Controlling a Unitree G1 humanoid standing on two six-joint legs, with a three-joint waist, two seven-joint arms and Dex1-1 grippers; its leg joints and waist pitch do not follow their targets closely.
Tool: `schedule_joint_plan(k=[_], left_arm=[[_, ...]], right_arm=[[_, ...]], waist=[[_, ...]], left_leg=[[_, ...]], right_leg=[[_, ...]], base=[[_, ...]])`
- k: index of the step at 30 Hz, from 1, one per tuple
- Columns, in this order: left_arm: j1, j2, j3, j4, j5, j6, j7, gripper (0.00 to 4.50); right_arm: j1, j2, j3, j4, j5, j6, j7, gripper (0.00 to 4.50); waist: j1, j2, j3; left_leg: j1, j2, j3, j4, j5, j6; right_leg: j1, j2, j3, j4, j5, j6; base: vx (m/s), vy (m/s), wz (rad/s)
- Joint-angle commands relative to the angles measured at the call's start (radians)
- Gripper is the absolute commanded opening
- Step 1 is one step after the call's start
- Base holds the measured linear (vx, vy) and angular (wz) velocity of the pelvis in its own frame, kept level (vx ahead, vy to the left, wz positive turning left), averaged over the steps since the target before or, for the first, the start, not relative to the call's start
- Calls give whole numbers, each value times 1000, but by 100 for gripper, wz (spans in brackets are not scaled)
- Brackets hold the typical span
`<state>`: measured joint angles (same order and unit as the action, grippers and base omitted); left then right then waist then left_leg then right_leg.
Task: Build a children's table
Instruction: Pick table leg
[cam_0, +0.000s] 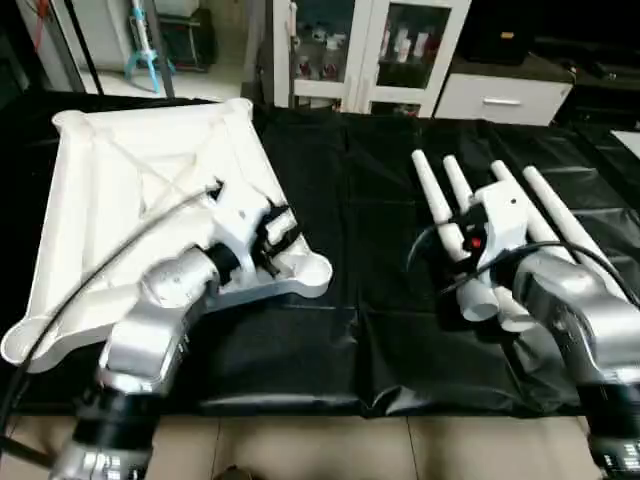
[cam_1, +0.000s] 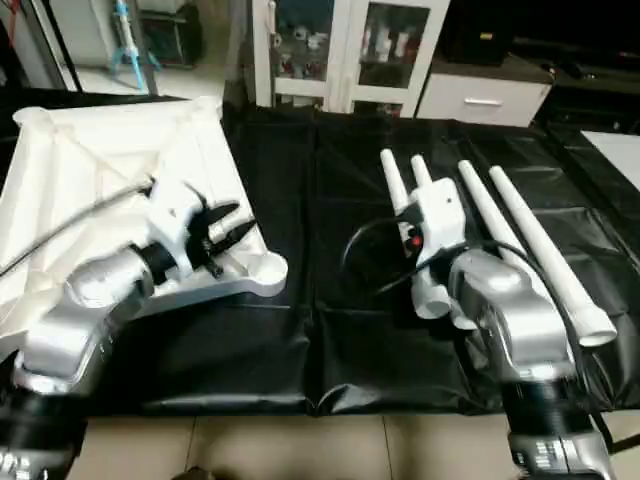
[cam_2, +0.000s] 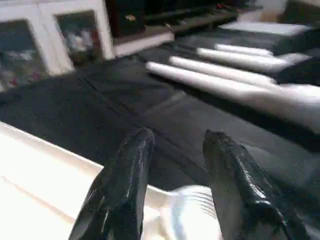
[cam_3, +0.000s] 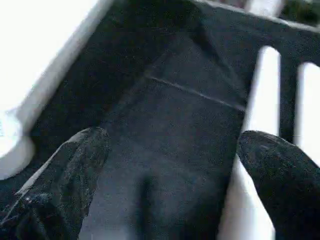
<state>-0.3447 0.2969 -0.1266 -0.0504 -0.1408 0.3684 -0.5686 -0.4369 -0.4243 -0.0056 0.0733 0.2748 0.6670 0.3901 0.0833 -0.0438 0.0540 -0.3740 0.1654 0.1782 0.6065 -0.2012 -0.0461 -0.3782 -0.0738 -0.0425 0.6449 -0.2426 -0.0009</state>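
text: none legible | labels: none | brands: none | numbers: none | signs: none

The white tabletop (cam_0: 130, 190) lies upside down at the table's left, its X-ribbed underside facing up, while four tapered white legs (cam_1: 520, 235) lie side by side at the right.

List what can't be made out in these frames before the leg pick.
- Wide end of the third leg from the left: head views, covered by the right arm.
- Corner socket of the table top nearest the left claw: left wrist view, partly behind its fingers, blurred.
- Leg beside the right claw: right wrist view, blurred, so contact with the finger is unclear.
- Cabinet contents: too small.
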Motion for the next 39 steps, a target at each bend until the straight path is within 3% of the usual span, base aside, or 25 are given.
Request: schedule_joint_plan(k=[1,2,3,5,9,15,19,25,34,35,39], left_arm=[[6,22,-47,-58,4,-1,-62,196],[9,67,-100,-110,-11,32,-154,196],[6,86,-115,-126,-20,45,-184,196],[-1,123,-134,-144,-29,49,-228,196],[-10,163,-154,-161,-36,51,-291,196],[-37,200,-181,-182,-35,64,-341,196],[-39,206,-184,-201,-53,81,-360,196],[-38,217,-194,-209,-55,87,-383,196],[-33,230,-202,-219,-52,101,-395,196],[-31,231,-202,-222,-53,102,-395,201],[-29,235,-202,-226,-55,104,-395,201]], right_arm=[[-47,9,-17,63,-20,36,-40,450],[-127,11,-20,190,-40,82,-68,450],[-154,11,-23,232,-39,105,-72,450],[-190,2,-19,300,-50,114,-77,450],[-232,-10,-22,389,-44,134,-52,450],[-296,-20,-17,537,-51,186,-10,450],[-304,-22,-19,576,-63,194,-25,450],[-306,-27,-14,626,-63,207,5,450],[-310,-26,-18,668,-54,220,43,450],[-311,-26,-17,672,-55,219,44,423],[-316,-24,-19,684,-58,215,49,398]], waist=[[0,5,-67],[-5,-6,-66],[-6,-8,-65],[-5,1,-61],[-1,-7,-63],[-2,-7,-64],[-1,-6,-65],[-1,2,-66],[0,-7,-67],[0,-6,-67],[1,-6,-66]], left_leg=[[18,59,-21,-66,-6,13],[17,59,-20,-68,-4,17],[20,57,-16,-68,-14,15],[21,57,-12,-67,-27,-1],[21,57,-10,-66,-9,-1],[19,56,-8,-65,-5,-2],[18,55,-6,-62,23,2],[19,56,-6,-62,-5,-7],[18,57,-6,-61,7,0],[18,57,-6,-61,6,1],[18,57,-5,-60,10,2]], right_leg=[[43,-67,47,-63,135,-232],[43,-65,45,-63,125,-236],[39,-63,44,-65,85,-244],[36,-63,46,-63,68,-244],[40,-63,47,-60,96,-232],[42,-64,46,-58,104,-250],[43,-64,47,-55,139,-254],[43,-63,46,-56,131,-264],[45,-64,45,-56,136,-271],[45,-65,45,-55,133,-272],[44,-64,45,-55,130,-274]], base=[[0,0,0],[0,0,0],[0,0,0],[0,0,0],[0,0,0],[0,0,0],[0,0,0],[0,0,0],[0,0,0],[0,0,0],[0,0,0]])
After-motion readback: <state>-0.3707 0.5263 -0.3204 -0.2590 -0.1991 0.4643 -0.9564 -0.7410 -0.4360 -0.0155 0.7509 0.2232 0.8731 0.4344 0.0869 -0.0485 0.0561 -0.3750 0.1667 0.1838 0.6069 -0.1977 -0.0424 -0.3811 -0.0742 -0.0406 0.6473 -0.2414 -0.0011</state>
